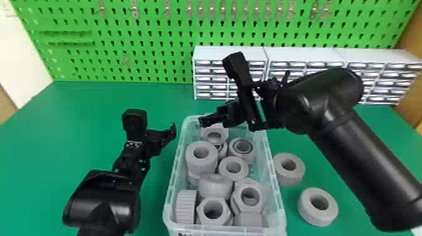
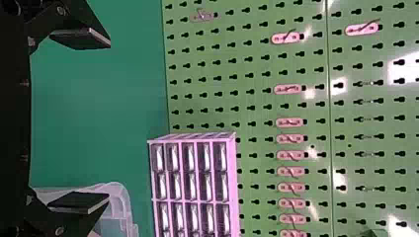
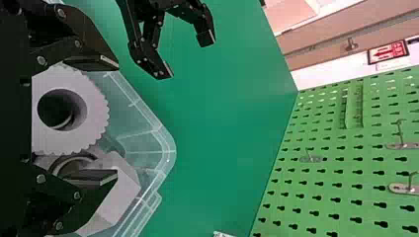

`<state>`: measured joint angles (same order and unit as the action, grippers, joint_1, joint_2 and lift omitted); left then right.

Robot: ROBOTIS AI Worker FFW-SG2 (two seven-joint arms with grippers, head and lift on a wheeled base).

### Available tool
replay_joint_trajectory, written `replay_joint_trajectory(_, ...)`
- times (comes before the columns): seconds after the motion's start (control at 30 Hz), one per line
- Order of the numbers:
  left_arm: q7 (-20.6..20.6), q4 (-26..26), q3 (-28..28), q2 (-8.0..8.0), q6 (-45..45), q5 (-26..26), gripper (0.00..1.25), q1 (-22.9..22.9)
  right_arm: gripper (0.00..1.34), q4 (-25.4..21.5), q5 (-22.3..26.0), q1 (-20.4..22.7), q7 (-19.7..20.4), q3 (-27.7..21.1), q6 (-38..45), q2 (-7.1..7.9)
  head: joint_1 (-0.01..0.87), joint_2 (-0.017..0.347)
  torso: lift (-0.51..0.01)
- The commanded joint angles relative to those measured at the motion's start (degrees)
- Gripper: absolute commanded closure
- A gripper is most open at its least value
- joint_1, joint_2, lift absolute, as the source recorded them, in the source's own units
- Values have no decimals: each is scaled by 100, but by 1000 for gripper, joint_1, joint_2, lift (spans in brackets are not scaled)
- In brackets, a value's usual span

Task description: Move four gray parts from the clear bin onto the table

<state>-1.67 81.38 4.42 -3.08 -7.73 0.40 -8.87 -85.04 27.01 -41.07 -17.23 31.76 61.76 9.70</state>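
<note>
Gray ribbed plastic part [image 3: 96,111], in the clear plastic bin [image 1: 276,188] at the head view's lower centre: ease right fingers [image 3: 101,177], empty and wide apart, squarely astride before closing, keeping left fingers [image 2: 84,202], likewise spread and empty, aside.

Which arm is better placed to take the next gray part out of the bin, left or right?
Right, I'd say. The right gripper is open over the far end of the clear bin, with a gray part showing between its fingers. The left gripper, also open, is off the bin's left side.
</note>
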Motion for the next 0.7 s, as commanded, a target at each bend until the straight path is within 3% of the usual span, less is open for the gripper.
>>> replay_joint_trajectory(0.0,0,0,-3,0,0,-5,180,-1,484,225,6,-103,0,67,-67,-29,693,72,-52)
replay_joint_trajectory(0.67,-8,0,41,0,0,-31,180,-54,493,1245,234,-560,9,691,-498,-223,693,72,-52)
